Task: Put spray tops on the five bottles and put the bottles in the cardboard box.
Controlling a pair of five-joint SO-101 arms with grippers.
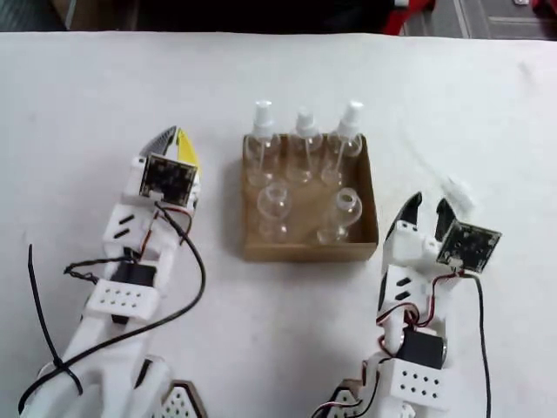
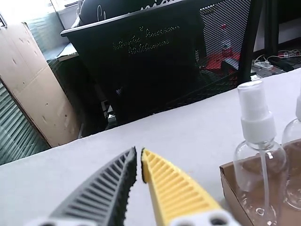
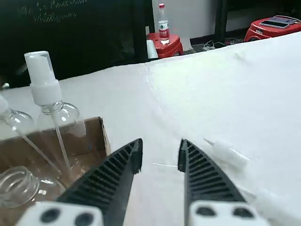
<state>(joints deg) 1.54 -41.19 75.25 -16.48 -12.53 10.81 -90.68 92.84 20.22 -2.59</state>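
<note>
Fingers apart, the right end effector point(image 1: 428, 207) could knock the loose white plastic spray top point(image 1: 456, 186) beside it across the surface point(image 1: 87, 87), leaving two clear uncapped bottles point(image 1: 274, 202) in the brown cardboard box point(image 1: 305, 252) topless; the left end effector point(image 2: 138, 155) is closed.

Box interior: cardboard box point(image 1: 309, 251) crowded; three capped bottles point(image 1: 304, 148) along far wall, two open bottles point(image 1: 273, 205) in front, narrow gaps.
Left flank: broad strip of table point(image 1: 219, 209) between box and left gripper point(image 1: 174, 132).
Right flank: right gripper point(image 1: 429, 205) near box; spray top point(image 1: 457, 186) just past its tips.
</note>
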